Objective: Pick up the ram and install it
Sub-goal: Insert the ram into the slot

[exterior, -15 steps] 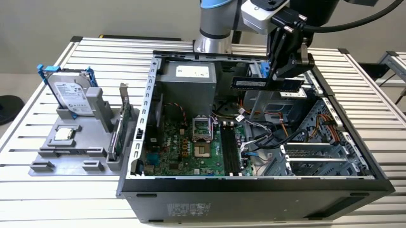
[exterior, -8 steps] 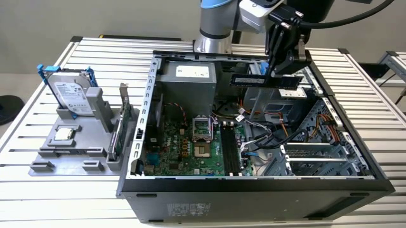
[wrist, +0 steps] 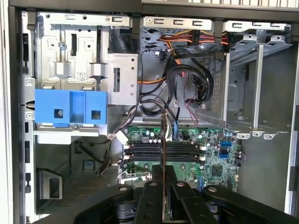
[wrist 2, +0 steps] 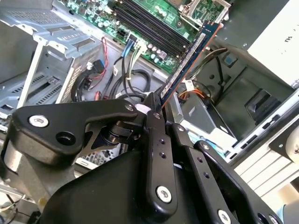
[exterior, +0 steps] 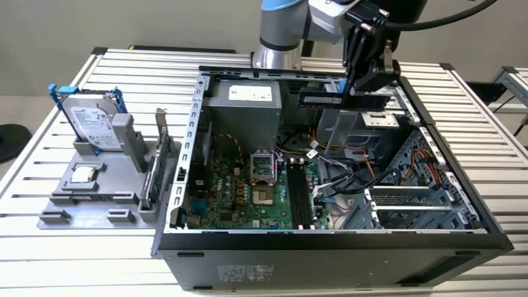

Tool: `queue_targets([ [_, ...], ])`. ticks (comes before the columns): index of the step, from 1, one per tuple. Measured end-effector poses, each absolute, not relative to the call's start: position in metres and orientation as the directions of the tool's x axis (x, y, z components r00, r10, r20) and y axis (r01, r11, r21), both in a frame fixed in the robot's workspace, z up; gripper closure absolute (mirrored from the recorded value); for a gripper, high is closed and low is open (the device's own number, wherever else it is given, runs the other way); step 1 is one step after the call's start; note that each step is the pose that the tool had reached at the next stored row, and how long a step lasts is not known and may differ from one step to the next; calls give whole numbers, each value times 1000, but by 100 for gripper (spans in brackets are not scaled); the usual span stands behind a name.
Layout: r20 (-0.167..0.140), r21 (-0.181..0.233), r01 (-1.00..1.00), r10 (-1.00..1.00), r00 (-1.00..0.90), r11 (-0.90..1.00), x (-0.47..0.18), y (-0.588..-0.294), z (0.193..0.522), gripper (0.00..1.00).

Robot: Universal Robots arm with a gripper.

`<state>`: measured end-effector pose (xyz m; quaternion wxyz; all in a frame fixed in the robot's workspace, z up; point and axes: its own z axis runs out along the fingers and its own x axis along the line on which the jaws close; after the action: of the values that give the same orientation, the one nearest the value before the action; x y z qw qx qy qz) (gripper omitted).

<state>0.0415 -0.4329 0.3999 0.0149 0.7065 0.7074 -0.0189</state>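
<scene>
Arm w/ gripper (exterior: 363,93) hangs over the open PC case (exterior: 194,154), near the case's far edge in the exterior view. Fingers clamped narrow on the ram (exterior: 334,99), gripping it near its middle; the rest of the stick juts out level toward the exterior view's left and right, in the air above the case interior, touching nothing else. Second wrist view: ram (wrist 2: 189,58) sticks out from the closed fingertips (wrist 2: 156,112), blue-green edge w/ dark chips, pointing out over the motherboard (wrist 2: 163,14) and its black memory slots (wrist 2: 149,25). First wrist view: ram (wrist: 163,154) seen edge-on as a thin line running up from the gripper (wrist: 163,186), crossing the slots (wrist: 145,151) in the picture but well apart from them; not yet seated. A blue bracket (wrist: 70,109) sits on the drive cage beside the board. Outside the case, on the exterior view's left, a grey holder tray (exterior: 83,204) on the slatted table (exterior: 49,247) carries a hard drive (exterior: 89,120) standing upright, a small square processor chip (exterior: 83,175) lying flat, and a green expansion card (exterior: 161,161) on edge, just beside the case wall.
</scene>
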Motion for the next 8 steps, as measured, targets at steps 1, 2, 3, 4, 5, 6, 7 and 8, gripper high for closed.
queue_targets([
  [1,-48,-6,1000,999,-1,1,41,-432,400,100],
  [2,-48,-6,1000,999,-1,1,41,-431,400,100],
  [3,-48,-6,1000,999,-1,0,41,-429,400,100],
  [4,-48,-6,1000,999,0,0,41,-428,400,100],
  [5,-48,-6,1000,999,0,0,41,-427,400,100],
  [6,-48,-6,1000,999,0,0,41,-425,400,100],
  [7,-48,-6,1000,999,0,-1,41,-424,400,100],
  [8,-48,-6,1000,999,0,-1,41,-423,400,100],
])
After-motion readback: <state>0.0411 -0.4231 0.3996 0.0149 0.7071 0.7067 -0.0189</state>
